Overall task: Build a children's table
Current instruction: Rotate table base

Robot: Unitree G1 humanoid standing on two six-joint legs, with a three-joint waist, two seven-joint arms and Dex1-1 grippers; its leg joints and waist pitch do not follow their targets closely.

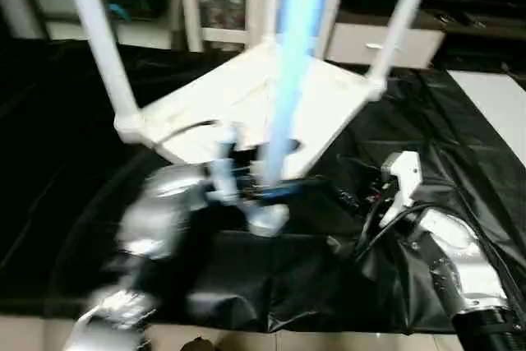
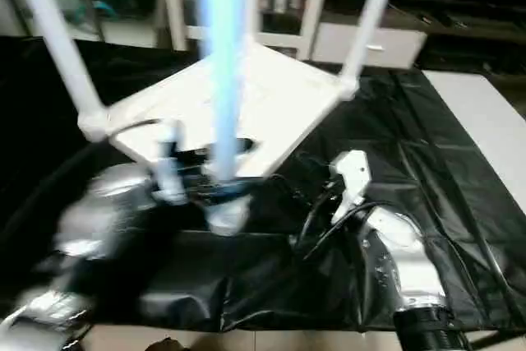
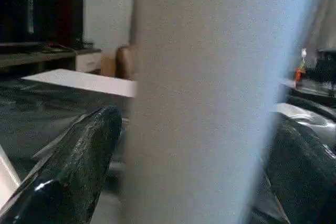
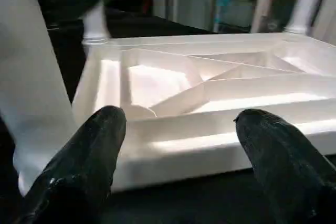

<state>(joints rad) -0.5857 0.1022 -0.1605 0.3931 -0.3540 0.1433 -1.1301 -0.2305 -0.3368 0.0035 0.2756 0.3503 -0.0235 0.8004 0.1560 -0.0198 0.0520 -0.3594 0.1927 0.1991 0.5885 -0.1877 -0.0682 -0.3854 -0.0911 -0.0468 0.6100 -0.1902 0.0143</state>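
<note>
The children's table top (image 1: 246,104) lies underside up on the black-draped worktable, its ribs plain in the right wrist view (image 4: 210,77). Three white legs stand up from its corners: left (image 1: 99,47), back (image 4: 304,3) and right (image 1: 399,22). A fourth leg (image 1: 288,80) stands upright at the near corner, with its wide end (image 1: 267,219) low by the cloth. My left gripper (image 1: 246,191) is open around this leg, which sits between its fingers (image 3: 79,156). My right gripper (image 4: 178,124) is open and faces the top's near-right edge, with nothing between its fingers.
A flat white board (image 1: 493,104) lies at the far right of the black cloth. White cabinets (image 1: 370,39) stand behind the worktable. The worktable's front edge (image 1: 246,322) runs just below my forearms.
</note>
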